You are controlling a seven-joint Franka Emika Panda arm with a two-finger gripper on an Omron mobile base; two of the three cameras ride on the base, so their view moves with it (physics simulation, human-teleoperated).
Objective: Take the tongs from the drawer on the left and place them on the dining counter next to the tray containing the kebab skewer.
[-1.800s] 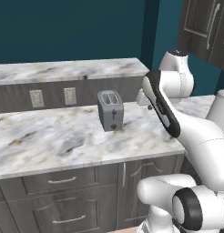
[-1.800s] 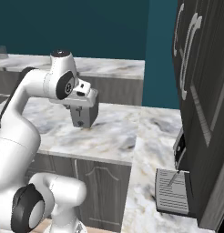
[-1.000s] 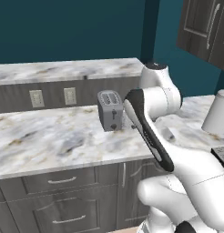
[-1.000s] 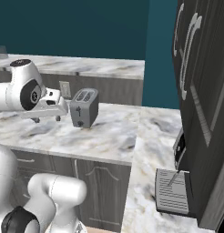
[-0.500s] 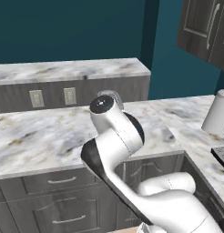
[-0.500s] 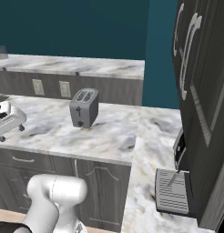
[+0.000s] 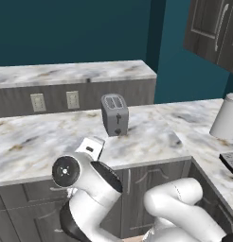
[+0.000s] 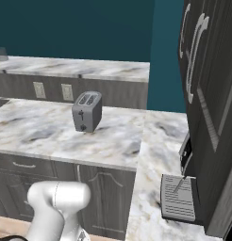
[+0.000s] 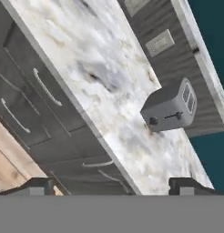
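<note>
My gripper (image 9: 113, 186) is open, with its two dark fingertips (image 9: 38, 185) wide apart and nothing between them. It hangs in front of the dark cabinets and looks up along the marble counter. The drawer (image 9: 38, 77) is the shallow front just under the counter edge and it is shut, its slim bar handle (image 9: 46, 87) in plain sight. It also shows as the drawer (image 8: 23, 164) in the right base view. The tongs are hidden. Behind runs the dining counter (image 7: 76, 72). The tray and the kebab skewer are out of view. My arm (image 7: 85, 189) is folded low by the cabinets.
A grey toaster (image 7: 114, 115) (image 8: 87, 111) (image 9: 170, 109) stands on the near counter. A taller drawer front (image 9: 16, 113) sits below the shallow one. A white paper roll (image 7: 226, 118) stands at the right. Tall dark cabinets (image 8: 207, 94) wall the right side.
My arm has swung from the right of the toaster across to the left and down in front of the cabinets. The gripper has stayed open. The counter and toaster have not moved.
</note>
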